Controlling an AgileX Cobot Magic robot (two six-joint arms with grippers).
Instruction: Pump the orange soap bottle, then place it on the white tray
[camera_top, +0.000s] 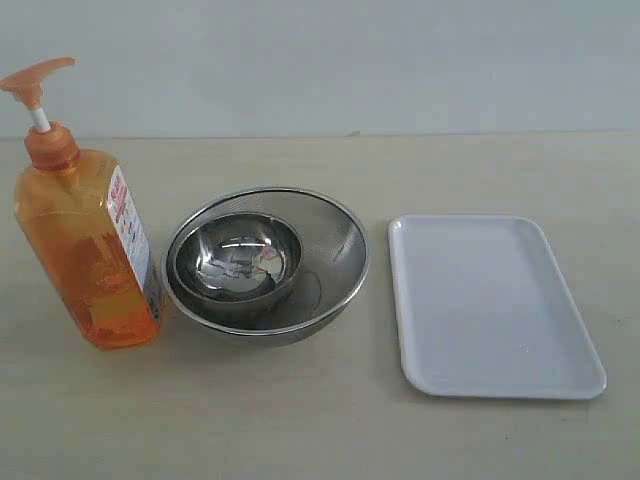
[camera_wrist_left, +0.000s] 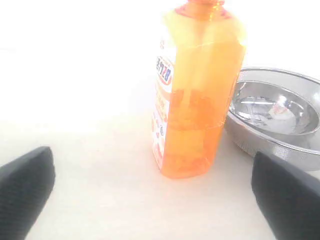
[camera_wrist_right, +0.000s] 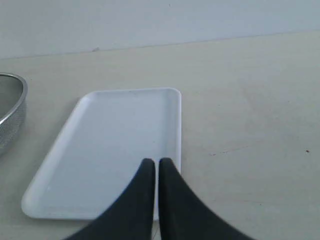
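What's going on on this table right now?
A two-armed robot looks about to start; nothing is held yet. The orange soap bottle stands upright beside nested steel bowls. The left gripper is open, facing the bottle without touching it. The right gripper is shut, pointing toward the bare white tray.

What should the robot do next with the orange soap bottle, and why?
Probably ease the left gripper forward until its open fingers sit on either side of the orange soap bottle. The bottle stands upright just ahead, untouched, with its pump head up, so it likely needs steadying before pressing. The right gripper is shut, facing the white tray.
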